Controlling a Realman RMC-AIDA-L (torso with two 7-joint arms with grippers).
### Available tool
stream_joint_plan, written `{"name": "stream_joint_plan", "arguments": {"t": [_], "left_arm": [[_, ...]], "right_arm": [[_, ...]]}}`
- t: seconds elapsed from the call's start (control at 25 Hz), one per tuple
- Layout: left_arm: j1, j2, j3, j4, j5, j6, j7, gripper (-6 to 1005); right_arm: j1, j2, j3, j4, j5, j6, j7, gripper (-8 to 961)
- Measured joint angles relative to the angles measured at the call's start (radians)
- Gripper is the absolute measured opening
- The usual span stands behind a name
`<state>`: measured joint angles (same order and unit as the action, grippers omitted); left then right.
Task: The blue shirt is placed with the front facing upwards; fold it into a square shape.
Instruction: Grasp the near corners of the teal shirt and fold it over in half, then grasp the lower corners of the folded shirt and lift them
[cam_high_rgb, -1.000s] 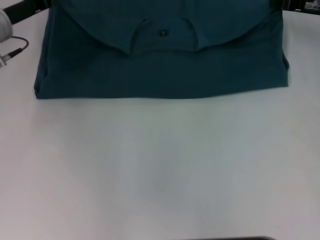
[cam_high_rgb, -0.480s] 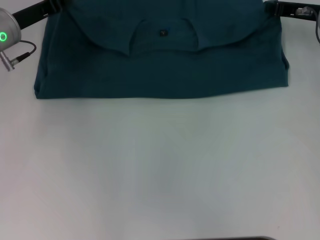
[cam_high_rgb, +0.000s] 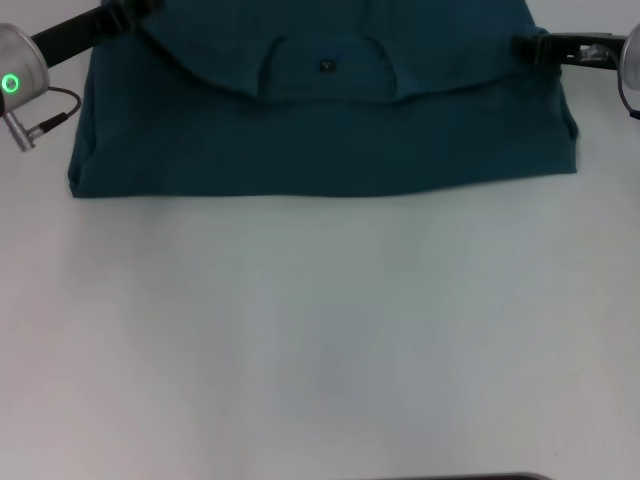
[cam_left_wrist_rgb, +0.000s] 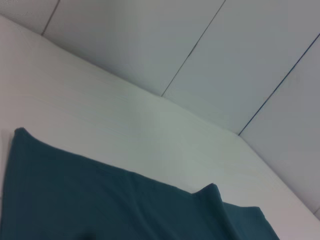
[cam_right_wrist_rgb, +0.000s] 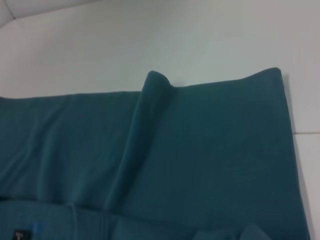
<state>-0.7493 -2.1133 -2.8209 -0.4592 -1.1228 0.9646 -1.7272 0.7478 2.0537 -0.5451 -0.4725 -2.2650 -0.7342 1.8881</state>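
Note:
The blue shirt (cam_high_rgb: 320, 140) lies across the far part of the white table as a wide dark teal band. Its upper layer, with the round collar (cam_high_rgb: 325, 85) and small dark neck label (cam_high_rgb: 327, 66), is folded toward me. My left gripper (cam_high_rgb: 135, 10) pinches the left corner of that layer at the picture's top edge. Over on the other side, my right gripper (cam_high_rgb: 522, 46) holds the right corner. The left wrist view shows the shirt (cam_left_wrist_rgb: 100, 205) with a raised fold. A raised fold runs through the shirt (cam_right_wrist_rgb: 200, 150) in the right wrist view, which also shows the label (cam_right_wrist_rgb: 20, 234).
White table (cam_high_rgb: 320, 330) stretches from the shirt's near edge toward me. A dark strip (cam_high_rgb: 470, 477) shows at the bottom edge. My left wrist, with a green light (cam_high_rgb: 11, 83) and a cable, hangs over the table's left side. Pale wall panels (cam_left_wrist_rgb: 200, 50) stand behind the table.
Both arms have come further into view, drawing the corners of the folded upper layer nearer and inward. The right corner moved most. The lower layer and collar stayed put.

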Motion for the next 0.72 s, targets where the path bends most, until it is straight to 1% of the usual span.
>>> {"name": "stream_joint_plan", "arguments": {"t": [0.08,0.12,0.24,0.44,0.56,0.72], "left_arm": [[0.010,-0.007,-0.001,-0.028,0.000,0.020,-0.002,119],[0.018,-0.011,-0.001,-0.049,-0.003,0.041,-0.003,174],[0.047,-0.025,0.001,-0.114,-0.035,0.104,-0.006,339],[0.086,-0.045,0.004,-0.193,-0.051,0.165,-0.007,508],[0.100,-0.047,0.004,-0.206,-0.060,0.201,-0.007,589],[0.131,-0.045,0.010,-0.250,-0.073,0.295,-0.005,684]], "right_arm": [[-0.013,0.011,-0.011,-0.025,0.001,-0.001,0.000,219],[-0.022,0.018,-0.012,-0.048,0.003,-0.011,0.000,261],[-0.060,0.036,-0.013,-0.129,0.040,-0.053,-0.010,329],[-0.089,0.033,-0.013,-0.148,0.115,-0.099,-0.059,441],[-0.112,0.034,-0.014,-0.188,0.141,-0.147,-0.068,509],[-0.144,0.033,-0.015,-0.226,0.146,-0.241,-0.078,705]]}}
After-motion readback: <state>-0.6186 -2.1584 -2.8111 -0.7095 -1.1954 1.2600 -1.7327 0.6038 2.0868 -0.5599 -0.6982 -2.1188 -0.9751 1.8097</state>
